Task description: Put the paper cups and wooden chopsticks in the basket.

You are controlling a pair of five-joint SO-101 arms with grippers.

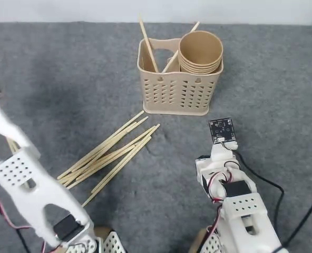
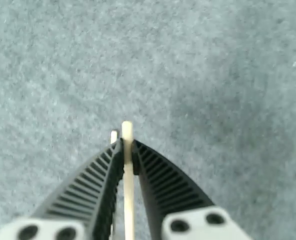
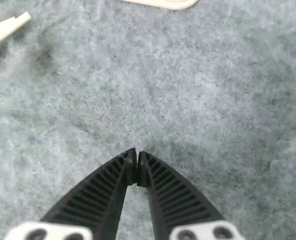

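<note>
Left gripper [image 2: 127, 144] is clamped on a pale wooden chopstick [image 2: 127, 128]; we judge transfer in hand. Next: carry it over the beige perforated plastic basket [image 1: 179, 92], then release.

Soft even light w/ faint shadows under chopsticks [image 1: 111, 153] (dimmer left of basket [image 1: 179, 94]).

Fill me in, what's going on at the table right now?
The left gripper is shut on a chopstick above the grey mat. The right gripper is shut and empty, over the mat in front of the basket. The basket already holds the stacked paper cups, with two chopsticks leaning beside them. A loose pile of chopsticks lies on the mat, not yet put in.
</note>
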